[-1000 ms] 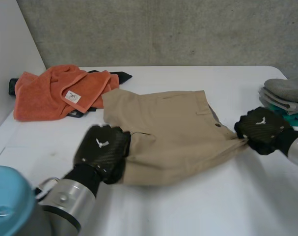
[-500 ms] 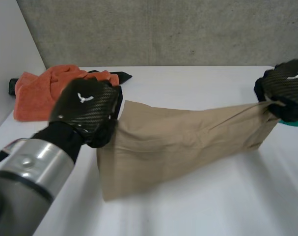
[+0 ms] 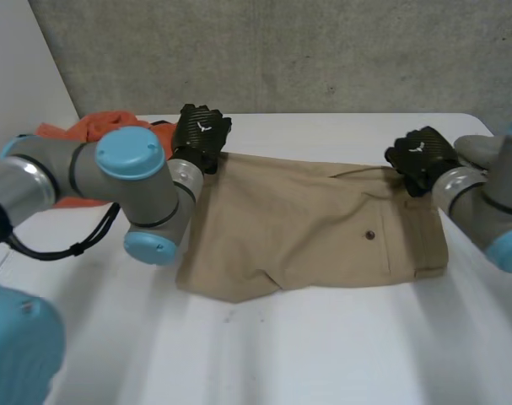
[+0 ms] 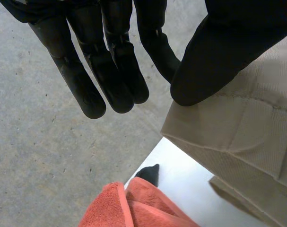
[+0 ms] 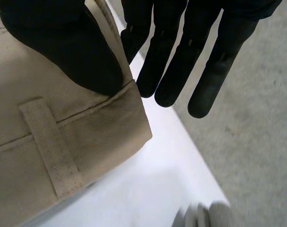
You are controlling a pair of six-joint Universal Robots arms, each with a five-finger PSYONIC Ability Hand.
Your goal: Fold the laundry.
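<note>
Tan shorts (image 3: 306, 219) are held stretched between my hands over the middle of the white table (image 3: 340, 354), waistband at the right side. My left hand (image 3: 201, 135) is at their far left corner. In the left wrist view its thumb (image 4: 219, 52) presses the tan cloth (image 4: 247, 137) against straight fingers (image 4: 110, 71). My right hand (image 3: 420, 159) is at the far right corner. There its thumb (image 5: 63, 47) pinches the waistband (image 5: 48, 156), beside a belt loop, against straight fingers (image 5: 181, 61).
An orange towel (image 3: 78, 131) lies at the far left behind my left arm, its edge (image 4: 134, 208) beyond the shorts' corner, next to a black item (image 4: 148, 174). Folded grey clothes (image 3: 483, 152) are stacked at the right edge. A concrete wall stands behind the table.
Both hands lifted the shorts by the edge near me, swung them up and away, and are still moving them; the held edge is now in the air at the far side.
</note>
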